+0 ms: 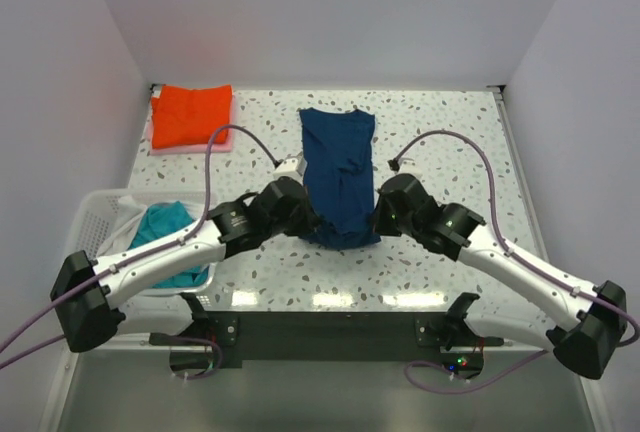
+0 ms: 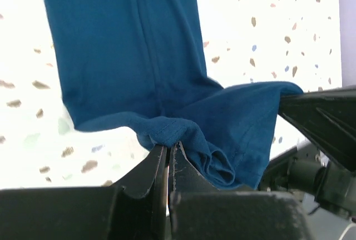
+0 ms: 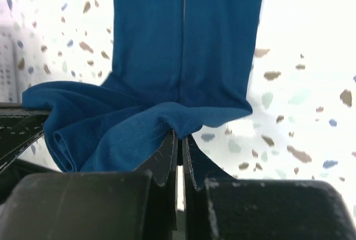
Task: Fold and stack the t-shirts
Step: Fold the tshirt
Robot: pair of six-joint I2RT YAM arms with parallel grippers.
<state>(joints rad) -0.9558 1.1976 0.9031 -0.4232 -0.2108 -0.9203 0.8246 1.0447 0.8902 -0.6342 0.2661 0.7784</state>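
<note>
A navy t-shirt lies as a long narrow strip down the middle of the table, print hidden. Its near hem is lifted between both grippers. My left gripper is shut on the hem's left corner. My right gripper is shut on the hem's right corner. The cloth sags in folds between them. An orange-red folded t-shirt lies on a pink one at the far left. A teal t-shirt lies in the basket.
A white slatted basket stands at the near left beside the left arm. The speckled table runs to white walls at the back and sides. Purple cables loop above both arms.
</note>
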